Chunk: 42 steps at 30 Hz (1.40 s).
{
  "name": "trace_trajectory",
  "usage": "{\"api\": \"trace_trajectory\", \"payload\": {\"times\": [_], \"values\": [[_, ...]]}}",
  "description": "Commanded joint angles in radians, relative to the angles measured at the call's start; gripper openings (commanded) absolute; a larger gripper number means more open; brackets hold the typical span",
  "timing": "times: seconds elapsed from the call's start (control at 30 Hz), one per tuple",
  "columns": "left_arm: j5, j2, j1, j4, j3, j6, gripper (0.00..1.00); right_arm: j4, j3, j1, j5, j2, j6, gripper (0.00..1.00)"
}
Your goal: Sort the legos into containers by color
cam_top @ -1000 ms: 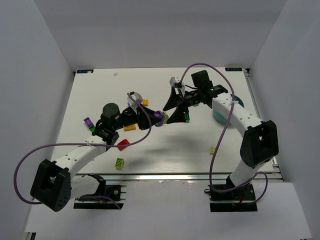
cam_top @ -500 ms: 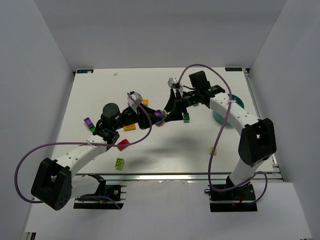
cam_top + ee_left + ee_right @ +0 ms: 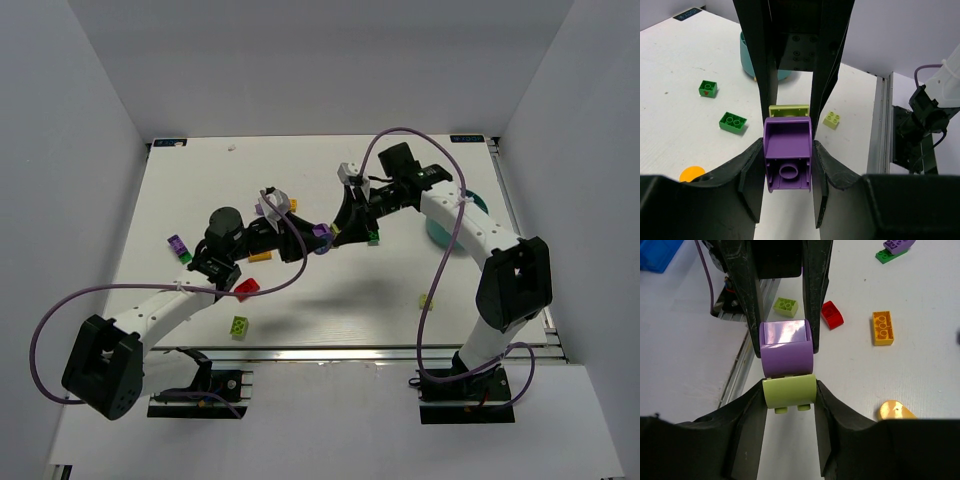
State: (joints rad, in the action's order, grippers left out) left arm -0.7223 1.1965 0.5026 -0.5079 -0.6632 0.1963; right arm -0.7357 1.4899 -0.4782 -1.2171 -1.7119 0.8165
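Purple brick (image 3: 788,150), lime brick (image 3: 789,390) joined; stack axis horizontal.

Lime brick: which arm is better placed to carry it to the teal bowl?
Right. The right gripper holds the lime brick, and the teal bowl lies beside the right arm. The left gripper is closed on the purple brick, farther from the bowl.
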Motion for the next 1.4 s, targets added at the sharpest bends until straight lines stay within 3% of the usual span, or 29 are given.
{"api": "trace_trajectory", "payload": {"times": [0.0,0.27,0.4,0.53,0.67,0.9,1.37], "values": [[0.049,-0.031,-0.018,0.054,-0.006,-0.055,0.00,-0.123,0.032,0.042,0.048,0.020,0.151,0.00],[0.139,-0.002,-0.036,0.035,-0.022,-0.006,0.00,-0.007,-0.022,0.164,0.266,0.100,0.052,0.00],[0.199,0.064,-0.038,0.116,-0.113,0.104,0.00,0.051,-0.072,0.231,0.445,0.184,0.053,0.00],[0.193,0.113,-0.038,0.095,-0.156,0.186,0.00,0.038,-0.073,0.328,0.559,0.209,0.119,0.00],[0.190,0.135,-0.038,0.030,-0.139,0.227,0.00,-0.043,-0.040,0.430,0.597,0.190,0.278,0.00],[0.175,0.143,-0.038,-0.015,-0.122,0.255,0.00,-0.122,-0.053,0.507,0.531,0.161,0.605,0.00],[0.201,0.077,-0.038,-0.060,-0.043,0.298,0.00,-0.192,0.024,0.536,0.570,0.022,0.748,0.00]]}}
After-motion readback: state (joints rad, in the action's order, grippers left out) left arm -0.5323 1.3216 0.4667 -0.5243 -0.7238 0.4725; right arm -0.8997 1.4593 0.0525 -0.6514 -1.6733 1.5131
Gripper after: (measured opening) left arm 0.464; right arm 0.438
